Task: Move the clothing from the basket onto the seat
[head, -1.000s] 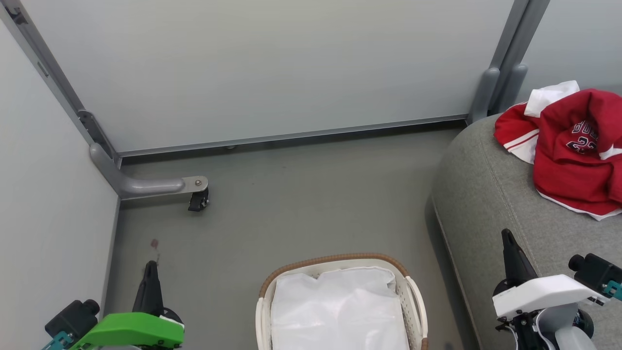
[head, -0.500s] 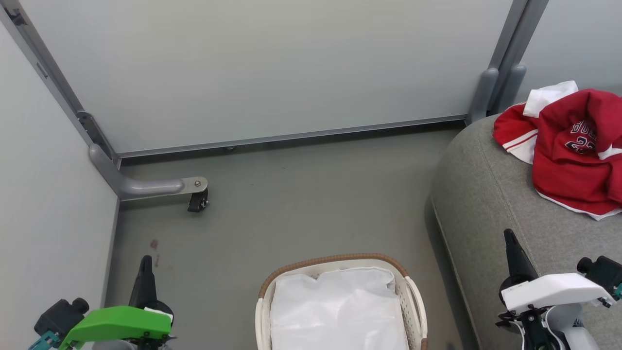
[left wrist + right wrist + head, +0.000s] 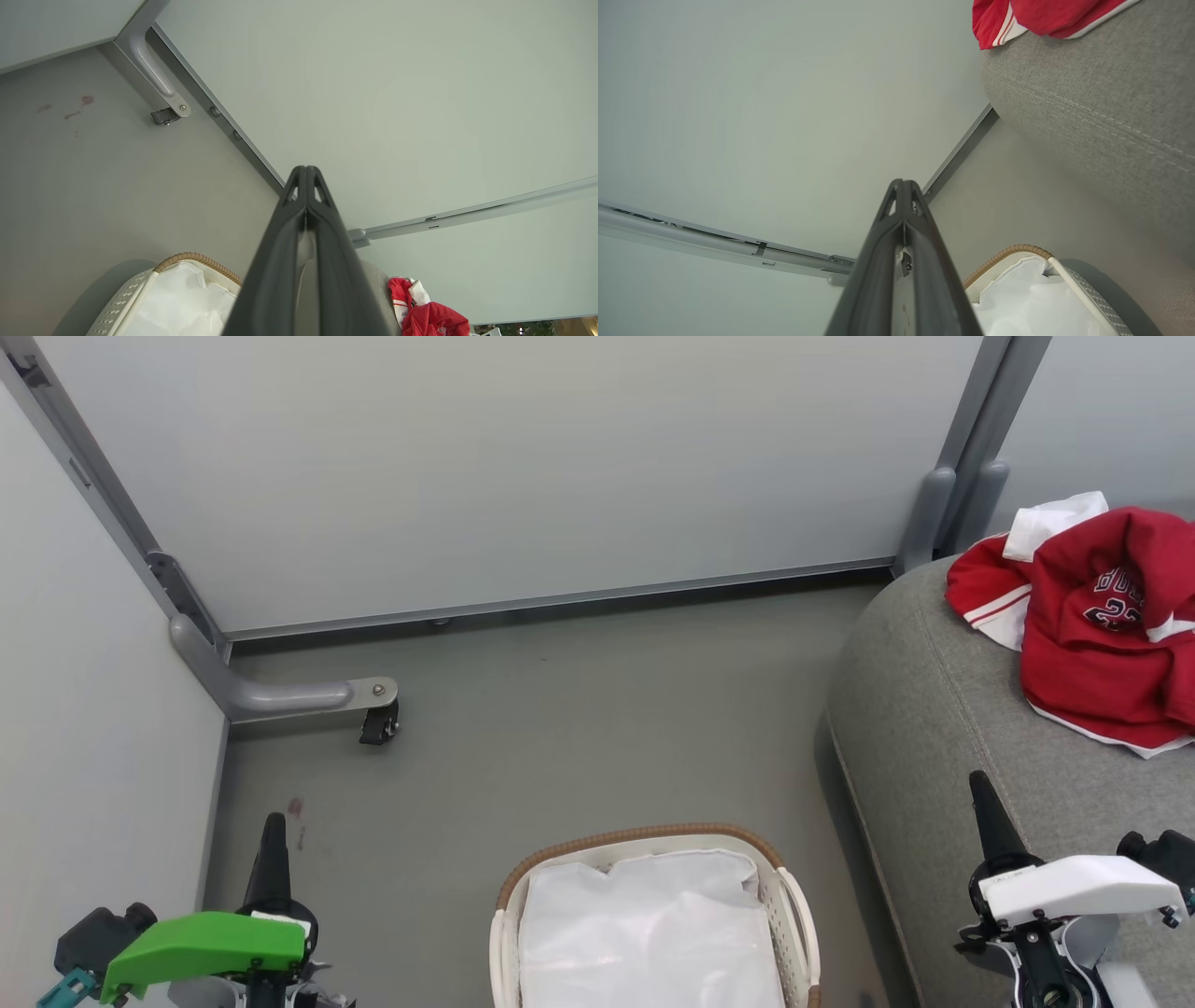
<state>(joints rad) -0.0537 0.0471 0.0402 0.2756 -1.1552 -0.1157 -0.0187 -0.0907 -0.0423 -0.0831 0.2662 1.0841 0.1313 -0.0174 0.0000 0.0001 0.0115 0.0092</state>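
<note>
Red clothing (image 3: 1102,635) with white trim lies in a crumpled heap on the grey seat (image 3: 934,737), at the far right of your head view. Dark lettering and part of a number show on one fold, and a white piece pokes out at the top of the heap. The heap rests wholly on the cushion, well apart from the basket (image 3: 644,833). The basket stands on the floor (image 3: 560,737), just beside the seat's rounded front edge. Inside its brown woven rim you see the white liner (image 3: 653,933), wrinkled and loosely spread.

Your left tool (image 3: 273,826) sits at the lower left, over the floor to the left of the basket. Its two dark fingers are pressed together into one point with nothing between them. In the left wrist view they meet along a thin seam.

Your right tool (image 3: 982,789) sits at the lower right, over the near part of the seat. Its fingers are drawn together just as tightly and are empty, and its tip is well apart from the clothing. The right wrist view shows the same thin seam between them.

A pale grey wall panel (image 3: 513,467) closes the far side. At its left corner a metal foot carries a small black caster (image 3: 376,723). A faint reddish stain (image 3: 297,807) marks the floor near the tip of your left tool.
</note>
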